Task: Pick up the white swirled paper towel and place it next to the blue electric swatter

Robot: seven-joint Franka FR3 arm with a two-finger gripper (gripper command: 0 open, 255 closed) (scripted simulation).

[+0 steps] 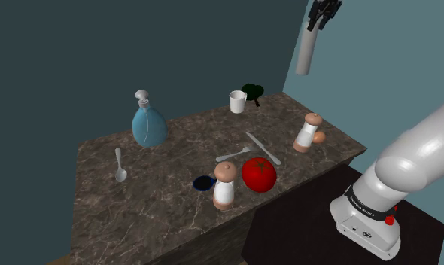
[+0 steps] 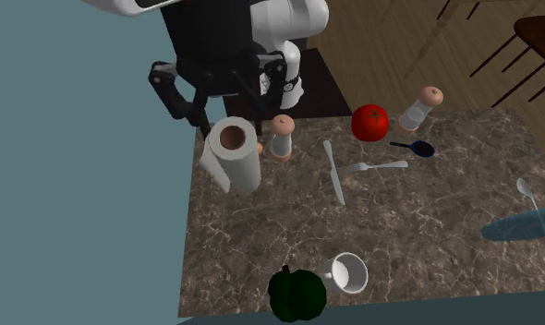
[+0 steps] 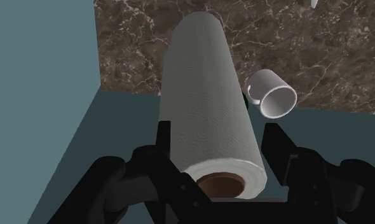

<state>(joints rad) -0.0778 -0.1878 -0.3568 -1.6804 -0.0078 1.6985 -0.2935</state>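
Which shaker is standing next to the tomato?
The shaker at the counter's front edge in the shoulder view; the red tomato sits right beside it. The other shaker stands farther away.

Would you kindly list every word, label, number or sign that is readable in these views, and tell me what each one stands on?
Nothing can be read outright.
Dark band low on the arm: white lettering, too small to read.
Small dark mark on the white housing beneath that band: too small to read.
The paper towel roll and the mug: no print visible.
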